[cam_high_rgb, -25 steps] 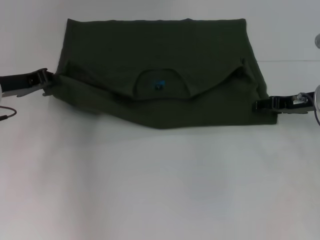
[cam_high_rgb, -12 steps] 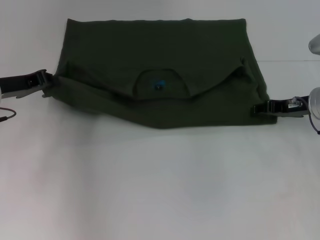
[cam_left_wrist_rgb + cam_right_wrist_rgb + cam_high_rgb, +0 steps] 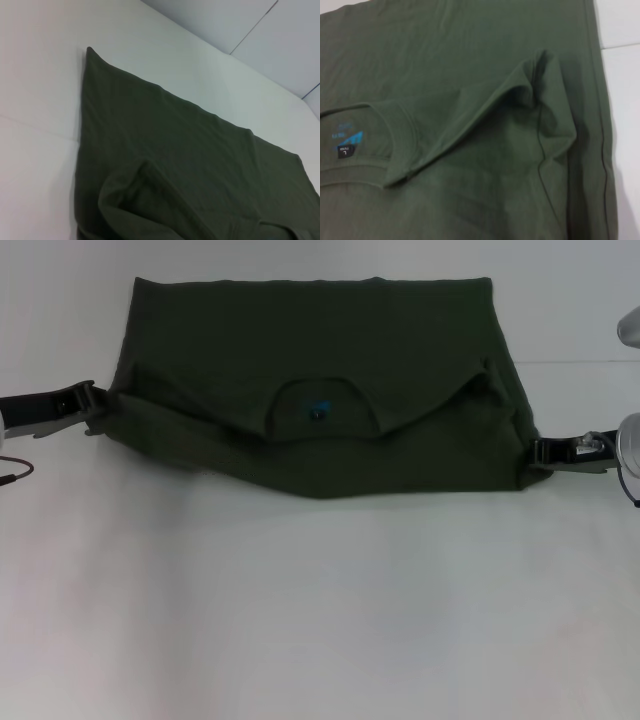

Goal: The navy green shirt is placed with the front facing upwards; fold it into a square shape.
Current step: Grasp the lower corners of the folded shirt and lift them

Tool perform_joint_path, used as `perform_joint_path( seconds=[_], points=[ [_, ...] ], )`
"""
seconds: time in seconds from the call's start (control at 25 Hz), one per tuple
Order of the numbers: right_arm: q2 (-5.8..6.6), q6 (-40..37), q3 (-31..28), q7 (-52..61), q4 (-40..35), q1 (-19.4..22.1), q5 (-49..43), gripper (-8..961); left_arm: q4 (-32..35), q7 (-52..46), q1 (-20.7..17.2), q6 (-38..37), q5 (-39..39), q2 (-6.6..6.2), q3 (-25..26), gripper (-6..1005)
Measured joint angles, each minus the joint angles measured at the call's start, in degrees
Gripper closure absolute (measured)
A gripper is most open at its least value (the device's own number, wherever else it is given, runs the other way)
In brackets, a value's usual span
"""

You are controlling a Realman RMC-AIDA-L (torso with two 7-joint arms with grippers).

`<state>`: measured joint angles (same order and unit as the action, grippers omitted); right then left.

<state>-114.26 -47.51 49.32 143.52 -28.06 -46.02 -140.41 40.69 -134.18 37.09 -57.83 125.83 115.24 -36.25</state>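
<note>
Olive navy green shirt [image 3: 320, 390] folded across white surface [image 3: 320, 620].
You've got left gripper [image 3: 88, 405] and right gripper [image 3: 545, 452] at its side edges; left jaws shut, can't tell right jaws' state; near surface bare.

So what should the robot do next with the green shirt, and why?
Probably keep the left gripper's hold and close the right gripper on the shirt's right edge. The left gripper sits at the left edge of the navy green shirt, the right gripper at its right edge. The shirt lies on the table as a wide strip with its collar showing, so it likely needs side folds to become square.
</note>
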Motion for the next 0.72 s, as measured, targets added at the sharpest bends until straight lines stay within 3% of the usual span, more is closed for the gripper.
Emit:
perform_joint_path(
  seconds=[0.2, 0.4, 0.72],
  points=[
    [0.0, -0.2, 0.0, 0.0, -0.2, 0.1, 0.0, 857, 0.0, 0.1, 0.0, -0.4, 0.2, -0.01, -0.1, 987],
    [0.13, -1.0, -0.1, 0.0, -0.4, 0.5, 0.1, 933, 0.2, 0.3, 0.0, -1.0, 0.2, 0.01, -0.2, 986],
    [0.79, -12.7, -0.7, 0.4, -7.3, 4.1, 0.2, 929, 4.3, -0.7, -2.1, -11.3, 1.6, -0.31, 0.1, 986]
  ],
)
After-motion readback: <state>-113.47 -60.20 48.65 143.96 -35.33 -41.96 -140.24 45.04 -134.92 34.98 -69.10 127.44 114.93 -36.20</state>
